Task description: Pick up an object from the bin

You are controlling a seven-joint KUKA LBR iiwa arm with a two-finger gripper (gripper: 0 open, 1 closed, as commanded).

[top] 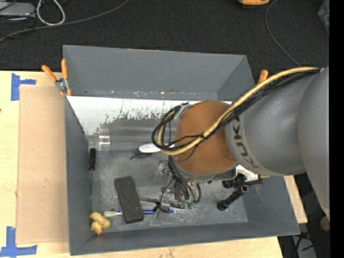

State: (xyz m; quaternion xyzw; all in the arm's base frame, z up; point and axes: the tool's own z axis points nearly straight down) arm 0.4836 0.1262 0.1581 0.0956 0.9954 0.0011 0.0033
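One blue pen [152, 212], long axis left-right, lies at pincer [172, 201]; cannot tell whether pincer open or closed.

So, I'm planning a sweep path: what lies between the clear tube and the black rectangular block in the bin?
Nothing: in the camera view the stretch from clear tube to black block is bare bin floor.

Dark carpet floor [161, 20] behind; loose cables [51, 9] lying across it.
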